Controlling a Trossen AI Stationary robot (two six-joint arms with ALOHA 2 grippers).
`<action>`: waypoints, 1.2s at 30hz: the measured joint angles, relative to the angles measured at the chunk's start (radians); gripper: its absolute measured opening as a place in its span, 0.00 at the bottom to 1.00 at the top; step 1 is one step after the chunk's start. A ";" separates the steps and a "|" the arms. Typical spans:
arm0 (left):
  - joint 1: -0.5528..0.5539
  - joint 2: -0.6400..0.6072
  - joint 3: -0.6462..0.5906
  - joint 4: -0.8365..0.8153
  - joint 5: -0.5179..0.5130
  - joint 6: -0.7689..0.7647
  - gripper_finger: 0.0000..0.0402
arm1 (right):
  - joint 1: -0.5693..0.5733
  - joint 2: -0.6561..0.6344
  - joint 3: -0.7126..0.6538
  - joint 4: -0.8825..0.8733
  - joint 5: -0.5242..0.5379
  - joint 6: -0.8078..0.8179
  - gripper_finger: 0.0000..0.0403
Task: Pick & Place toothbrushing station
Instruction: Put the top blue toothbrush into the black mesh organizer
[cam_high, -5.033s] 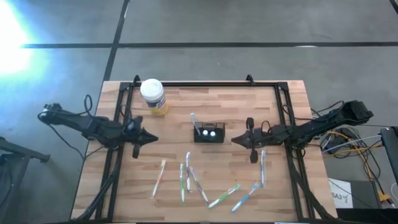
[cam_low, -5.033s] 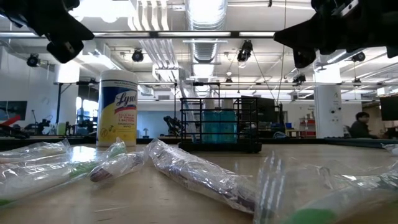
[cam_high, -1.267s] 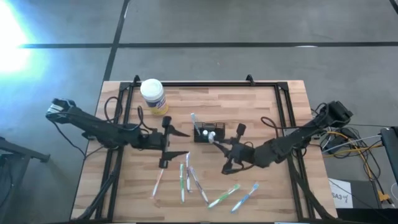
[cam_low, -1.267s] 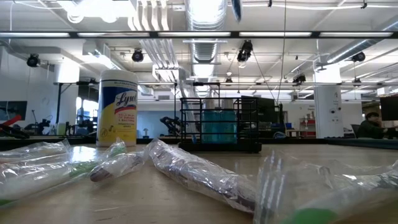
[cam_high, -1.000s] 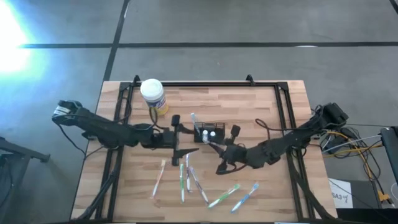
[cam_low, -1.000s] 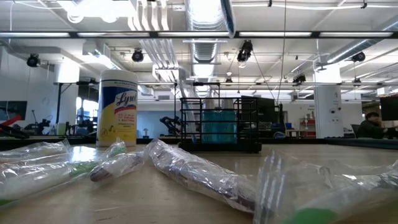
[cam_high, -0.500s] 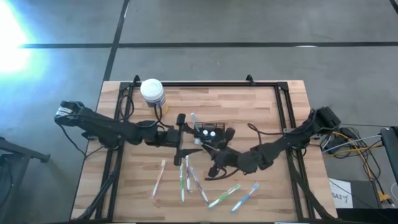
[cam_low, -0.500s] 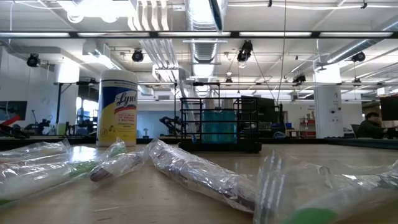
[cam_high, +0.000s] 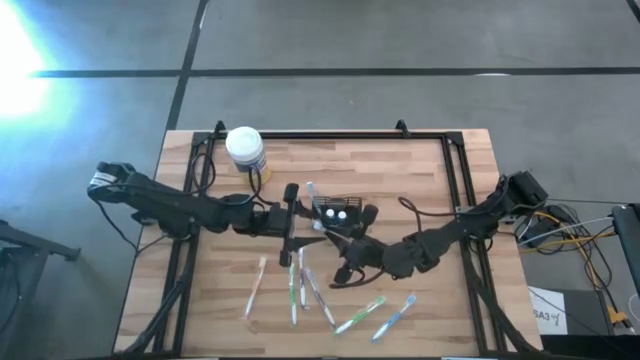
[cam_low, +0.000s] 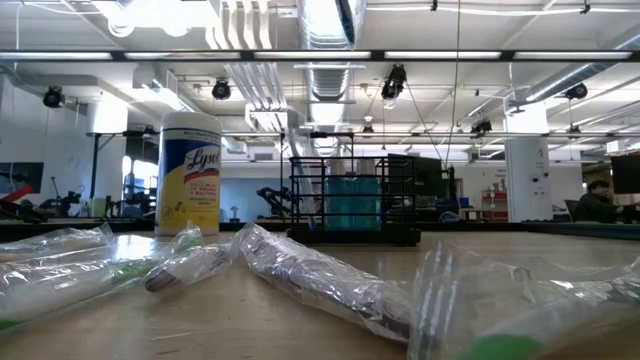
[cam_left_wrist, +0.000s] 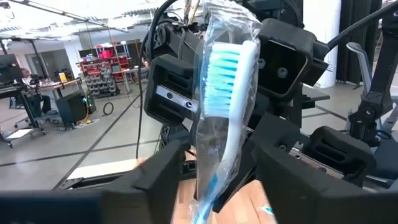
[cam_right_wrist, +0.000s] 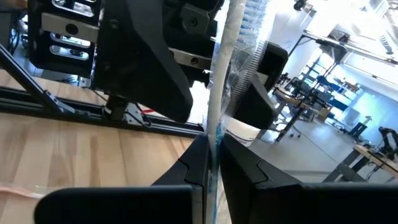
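Grippers meet mid-table: my right gripper (cam_high: 338, 244) pinches one wrapped toothbrush (cam_left_wrist: 222, 118), my left gripper's fingers still open around it, just in front of the toothbrushing station (cam_high: 336, 212), which stands at the table's middle. Loose toothbrushes (cam_high: 300, 288) crowd the near edge; the far half past the wipes jar (cam_high: 245, 152) lies open. Nothing has visibly moved since half a second ago.

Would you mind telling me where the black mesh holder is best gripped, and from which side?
Probably by one upper wall of the black mesh holder, coming straight down from above: it stands upright and open-topped with thin wire sides. Both arms crowd its near side, and one toothbrush pokes out of its top.
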 joint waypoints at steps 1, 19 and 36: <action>0.000 0.000 0.000 0.000 0.000 0.000 0.46 | 0.000 0.000 0.000 0.000 0.000 0.000 0.06; 0.000 -0.002 -0.001 -0.032 0.039 0.067 0.04 | -0.011 0.000 -0.001 -0.004 -0.033 0.030 0.18; 0.002 -0.300 -0.099 -0.188 0.003 0.111 0.04 | 0.082 -0.196 -0.069 -0.090 0.075 0.080 0.50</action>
